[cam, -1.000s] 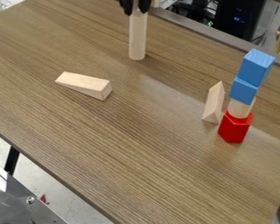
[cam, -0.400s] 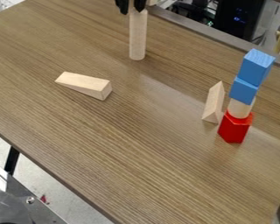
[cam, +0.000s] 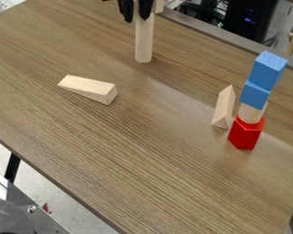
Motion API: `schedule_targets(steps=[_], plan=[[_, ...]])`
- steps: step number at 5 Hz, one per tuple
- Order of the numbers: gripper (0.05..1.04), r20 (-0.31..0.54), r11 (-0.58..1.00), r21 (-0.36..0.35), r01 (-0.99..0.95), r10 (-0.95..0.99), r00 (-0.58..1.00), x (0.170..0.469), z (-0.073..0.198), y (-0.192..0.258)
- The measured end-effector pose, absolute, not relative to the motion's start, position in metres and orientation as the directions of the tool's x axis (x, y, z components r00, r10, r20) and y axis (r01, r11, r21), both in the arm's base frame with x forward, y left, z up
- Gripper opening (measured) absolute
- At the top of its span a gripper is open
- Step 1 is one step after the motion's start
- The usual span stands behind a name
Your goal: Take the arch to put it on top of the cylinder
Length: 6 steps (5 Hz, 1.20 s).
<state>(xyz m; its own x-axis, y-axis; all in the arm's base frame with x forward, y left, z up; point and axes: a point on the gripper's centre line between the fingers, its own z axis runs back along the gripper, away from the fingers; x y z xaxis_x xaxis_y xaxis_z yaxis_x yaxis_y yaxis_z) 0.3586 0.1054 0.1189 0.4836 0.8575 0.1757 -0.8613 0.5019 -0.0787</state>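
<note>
Arch (cam: 160, 5) seemed seated atop the far cylinder (cam: 144, 41); my gripper (cam: 134, 19) looked open beside it, leaving (I judged) just a clean retreat.

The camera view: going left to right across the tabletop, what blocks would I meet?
Pale wooden wedge → tall pale wooden cylinder → pale wooden triangular block → tower of blue, pale and red blocks.

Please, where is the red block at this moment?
In the camera view, the red block stands on the right side of the table, under the short wooden cylinder, with the upright wooden wedge just to its left.
</note>
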Motion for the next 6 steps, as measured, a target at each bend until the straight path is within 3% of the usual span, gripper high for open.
schedule_targets(steps=[2,4,6], plan=[[0.364,0.178,0.508,-0.097,-0.856,0.855,0.487,0.359,0.118,0.1],[0.967,0.156,0.481,-0.163,-0.862,0.875,0.459,0.362,0.12,0.097],[0.999,0.148,0.483,-0.193,-0.854,0.875,0.461,0.359,0.13,0.096]])
